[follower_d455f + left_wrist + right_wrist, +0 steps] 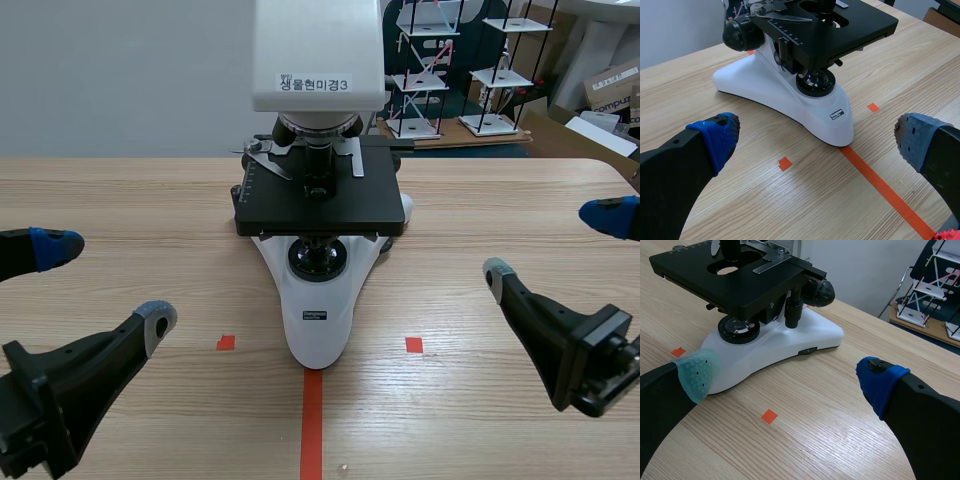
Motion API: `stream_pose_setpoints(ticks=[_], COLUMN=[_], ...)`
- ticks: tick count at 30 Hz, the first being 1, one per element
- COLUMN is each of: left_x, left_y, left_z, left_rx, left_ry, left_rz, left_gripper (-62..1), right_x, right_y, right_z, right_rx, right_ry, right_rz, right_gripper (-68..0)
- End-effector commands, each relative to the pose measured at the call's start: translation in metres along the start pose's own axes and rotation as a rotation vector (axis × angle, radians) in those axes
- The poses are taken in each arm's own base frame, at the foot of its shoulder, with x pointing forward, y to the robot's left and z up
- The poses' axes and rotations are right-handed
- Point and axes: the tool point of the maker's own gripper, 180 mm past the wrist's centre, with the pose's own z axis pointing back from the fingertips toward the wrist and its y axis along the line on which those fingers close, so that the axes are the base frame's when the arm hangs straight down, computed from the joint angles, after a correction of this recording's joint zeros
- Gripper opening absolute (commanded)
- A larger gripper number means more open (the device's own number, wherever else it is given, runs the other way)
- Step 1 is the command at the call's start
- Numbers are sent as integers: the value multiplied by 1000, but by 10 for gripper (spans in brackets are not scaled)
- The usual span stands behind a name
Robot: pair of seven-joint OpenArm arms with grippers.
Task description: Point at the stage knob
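Right gripper (pixel 789 377) is wide open and empty, hovering over the table on the right side of the microscope (pixel 316 300). Left gripper (pixel 818 139) is the same: fingers spread, nothing held, on the opposite side. The stage knob (pixel 794 312) is the short black stalk hanging from the underside of the stage (pixel 740 280) at its right rear corner, just above the white base (pixel 790 342). Its long axis is vertical. From your right wrist view it sits ahead of the gripper, roughly in line with the gap between the fingers and higher than the pads. The right arm is clearly the nearer one and has an open line to it. From the left the base and stage block the way, and I can't pick the stalk out in the left wrist view. My call: use the right arm, go forward and slightly up, and approach the stalk from the side. Watch the big round focus knob (pixel 821 292) just beside it, further back. Its axis is horizontal, and it's the easy wrong target. Whether you should close the fingers before pointing, I can't tell from here.
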Motion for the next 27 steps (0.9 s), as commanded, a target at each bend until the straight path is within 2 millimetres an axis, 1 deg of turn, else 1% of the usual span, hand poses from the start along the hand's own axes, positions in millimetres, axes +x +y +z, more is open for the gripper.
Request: stream_pose_setpoints(ticks=[1,21,26,27], left_x=[11,11,11,11], left_y=[1,1,1,1], left_z=[-1,-1,-1,-1], left_rx=[7,7,7,7], left_ry=[-39,-39,-39,-39], left_rz=[-3,-3,-3,-3], left_gripper=[14,14,14,14], right_x=[9,9,9,8], right_y=[-2,-2,-2,-2], right_z=[-1,-1,-1,-1], right_rx=[3,3,3,3], right_ry=[-29,-28,-28,-26], right_rz=[8,8,8,8], right_gripper=[-80,-81,-88,-104])
